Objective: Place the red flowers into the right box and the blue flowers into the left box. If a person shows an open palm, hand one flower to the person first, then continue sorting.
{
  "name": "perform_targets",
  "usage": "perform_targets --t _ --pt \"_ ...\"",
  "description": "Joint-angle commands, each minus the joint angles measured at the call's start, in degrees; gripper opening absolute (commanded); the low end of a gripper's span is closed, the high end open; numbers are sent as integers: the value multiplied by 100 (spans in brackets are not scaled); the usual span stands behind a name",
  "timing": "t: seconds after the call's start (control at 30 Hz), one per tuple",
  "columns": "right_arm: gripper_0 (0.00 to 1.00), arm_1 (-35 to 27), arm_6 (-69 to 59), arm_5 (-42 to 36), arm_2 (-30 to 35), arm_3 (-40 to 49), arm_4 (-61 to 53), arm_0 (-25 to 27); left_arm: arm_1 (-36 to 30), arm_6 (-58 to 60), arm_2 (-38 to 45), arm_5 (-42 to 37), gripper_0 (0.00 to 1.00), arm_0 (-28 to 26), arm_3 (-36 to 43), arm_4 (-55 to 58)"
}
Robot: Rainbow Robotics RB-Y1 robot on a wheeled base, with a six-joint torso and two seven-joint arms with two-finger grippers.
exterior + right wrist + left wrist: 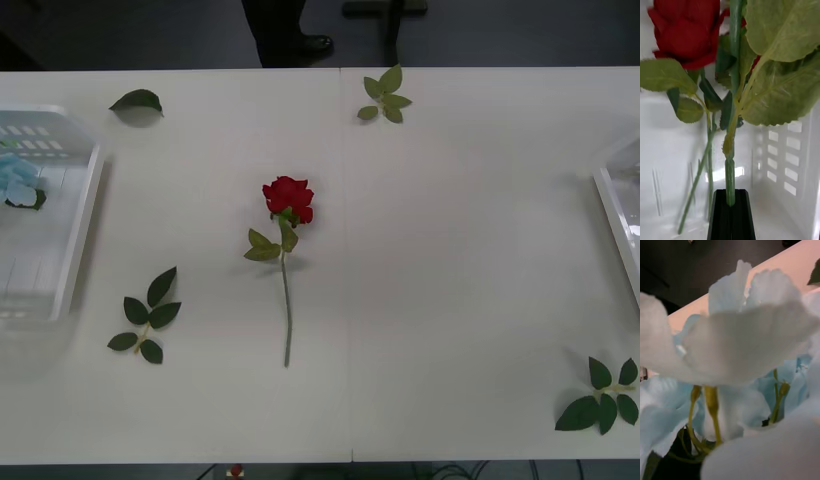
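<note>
One red flower point(287, 200) lies in the middle of the table, bloom away from me and stem toward me. In the right wrist view my right gripper point(730, 204) is shut on the green stem point(730, 176) of another red flower, inside the white right box point(784, 165). A red bloom point(685, 33) and large leaves hang close to that camera. A second thin stem point(696, 187) slants down to the box floor. The right box's rim point(618, 215) shows at the table's right edge. The left box point(75, 235) holds a blue flower point(15, 185). Pale blue flower petals point(741, 345) press against the left wrist camera.
Loose green leaf sprigs lie at the far left point(137, 100), far middle point(385, 95), near left point(147, 318) and near right point(603, 395). A person's legs point(285, 30) stand behind the table's far edge. The table edge point(786, 264) shows beyond the petals.
</note>
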State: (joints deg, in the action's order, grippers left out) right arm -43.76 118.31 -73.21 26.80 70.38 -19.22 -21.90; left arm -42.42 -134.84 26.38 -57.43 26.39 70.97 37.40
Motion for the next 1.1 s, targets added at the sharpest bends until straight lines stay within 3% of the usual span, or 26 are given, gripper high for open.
perform_targets --t 0.03,0.23,0.33,0.37,0.4,0.43,0.47,0.5,0.57,0.7,0.87,1.1 --pt "0 -265 0 70 18 -182 -82 -130 -302 -122 157 -462 100 -11 102 382" --pt "5 -265 26 70 -8 -332 -135 -130 -495 -104 254 -1482 100 -20 269 1138" --pt "17 -265 52 114 -44 -332 -187 -130 -645 -60 386 -2167 100 -20 295 1569" --pt "42 -265 61 140 -52 -332 -214 -130 -671 -42 429 -2422 100 -20 339 1701" --pt "56 -265 61 149 -52 -332 -222 -130 -689 -25 456 -2571 100 -11 365 1762" --pt "75 -265 79 166 -61 -332 -258 -130 -706 -7 491 -2844 100 -20 471 1877" --pt "88 -265 96 166 -61 -332 -293 -130 -706 28 517 -3099 100 -20 594 2008" --pt "95 -265 114 166 -61 -332 -319 -130 -706 89 526 -3283 100 -20 708 2114" --pt "100 -265 175 157 -35 -314 -477 -130 -706 362 491 -3617 100 -11 989 2325" --pt "100 -265 527 52 27 -156 -873 -130 -697 1214 122 -3846 100 -99 1780 2975" --pt "100 -247 949 -581 80 407 -1356 -130 -381 2366 -546 -3187 100 -468 2993 3186" --pt "100 -63 1582 -1512 141 1171 -2332 -121 691 3280 -1451 -2589 100 -855 4206 2237"
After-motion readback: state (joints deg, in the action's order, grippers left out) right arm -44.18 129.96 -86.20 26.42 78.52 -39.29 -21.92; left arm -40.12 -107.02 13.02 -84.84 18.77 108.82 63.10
